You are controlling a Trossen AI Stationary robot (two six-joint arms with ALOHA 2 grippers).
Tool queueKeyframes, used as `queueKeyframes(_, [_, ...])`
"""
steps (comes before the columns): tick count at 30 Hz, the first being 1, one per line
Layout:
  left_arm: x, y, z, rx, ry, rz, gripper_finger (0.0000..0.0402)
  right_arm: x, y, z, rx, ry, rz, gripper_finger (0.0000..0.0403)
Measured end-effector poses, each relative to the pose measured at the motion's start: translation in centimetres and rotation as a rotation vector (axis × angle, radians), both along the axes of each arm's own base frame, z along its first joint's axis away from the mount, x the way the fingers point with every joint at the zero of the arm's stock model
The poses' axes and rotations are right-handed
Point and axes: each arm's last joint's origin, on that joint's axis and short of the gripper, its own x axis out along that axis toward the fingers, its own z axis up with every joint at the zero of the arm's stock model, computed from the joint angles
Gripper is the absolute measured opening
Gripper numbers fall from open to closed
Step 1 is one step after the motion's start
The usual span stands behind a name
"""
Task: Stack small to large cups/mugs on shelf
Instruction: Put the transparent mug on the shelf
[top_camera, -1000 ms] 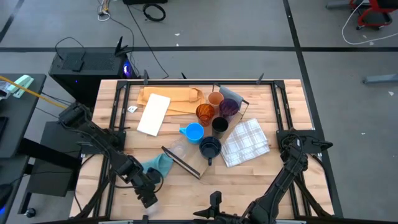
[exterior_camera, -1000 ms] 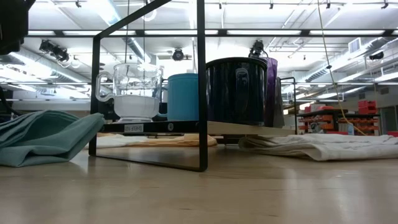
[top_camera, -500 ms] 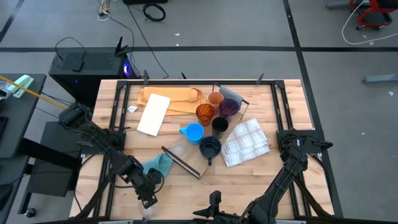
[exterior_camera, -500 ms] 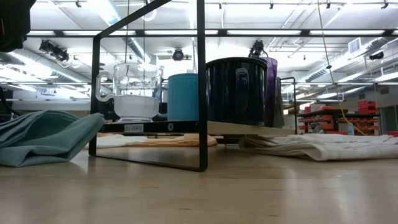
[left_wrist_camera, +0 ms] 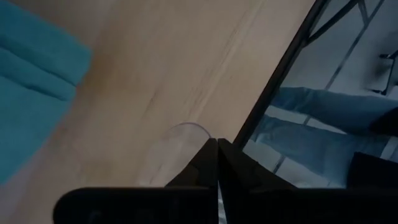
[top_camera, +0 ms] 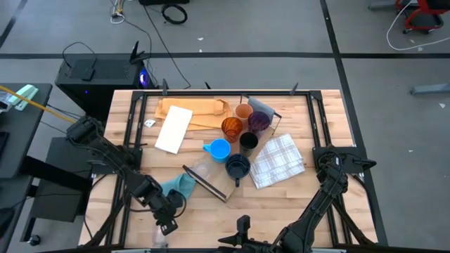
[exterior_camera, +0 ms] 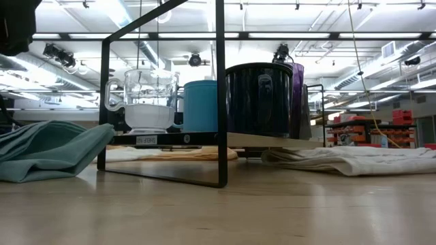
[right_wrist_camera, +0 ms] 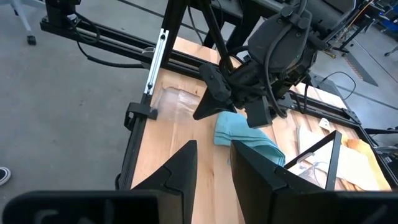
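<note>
A clear cup (left_wrist_camera: 177,146) (right_wrist_camera: 169,101) lies on its side near the table's front left corner. My left gripper (top_camera: 167,227) (left_wrist_camera: 216,149) is shut at its rim. Other cups stand on the shelf (exterior_camera: 272,141), whose black end frame (top_camera: 204,183) faces the front. They are a clear mug (exterior_camera: 144,102), a light blue mug (top_camera: 219,149), a dark mug (top_camera: 237,167), a black cup (top_camera: 248,142), an amber cup (top_camera: 232,128), a purple tumbler (top_camera: 259,121) and a tan cup (top_camera: 243,112). My right gripper (right_wrist_camera: 214,168) waits open at the front edge, with nothing between its fingers. My left gripper has its shut fingertips on the clear cup's rim (left_wrist_camera: 202,129), and the thin wall seems pinched between them. The fingers slant down from the table's left toward the front left corner. The cup lies on its side on the table.
A teal cloth (top_camera: 177,186) lies just behind the left gripper. A white checked cloth (top_camera: 278,160) lies right of the shelf. A tan paper sheet (top_camera: 204,107) and a white sheet (top_camera: 174,128) lie at the back left. Black frame rails (right_wrist_camera: 155,56) run along the table's edges.
My left gripper has shut its fingers at the clear cup's rim, keeping almost in place by the front left corner. The cups on the shelf and my right arm have not moved.
</note>
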Motion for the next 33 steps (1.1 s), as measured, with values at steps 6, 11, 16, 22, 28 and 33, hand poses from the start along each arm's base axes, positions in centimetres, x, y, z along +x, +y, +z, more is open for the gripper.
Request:
queueKeyframes(6, [0.6,1.2,1.2,-0.015,-0.057,0.008,0.0006,0.0,0.0,0.0,-0.002,0.002,0.000,0.0103])
queueKeyframes(11, [0.9,3.2,3.7,-0.056,-0.156,0.054,0.0004,0.0,0.0,0.0,-0.002,0.002,0.000,0.0103])
queueKeyframes(16, [0.5,5.1,7.1,-0.073,-0.315,0.137,0.0004,-0.1,-0.1,-0.2,-0.016,0.016,-0.001,0.0103])
queueKeyframes(22, [0.4,5.9,10.7,-0.040,-0.503,0.188,0.0003,0.0,-0.4,-0.3,-0.029,0.027,-0.007,0.0103])
queueKeyframes(28, [0.6,5.9,11.3,-0.006,-0.542,0.190,0.0002,0.3,-0.9,-0.4,-0.016,0.040,-0.037,0.0103])
queueKeyframes(33, [0.6,5.9,11.3,-0.002,-0.541,0.192,0.0002,0.5,-1.1,-0.5,-0.018,0.044,-0.043,0.0103])
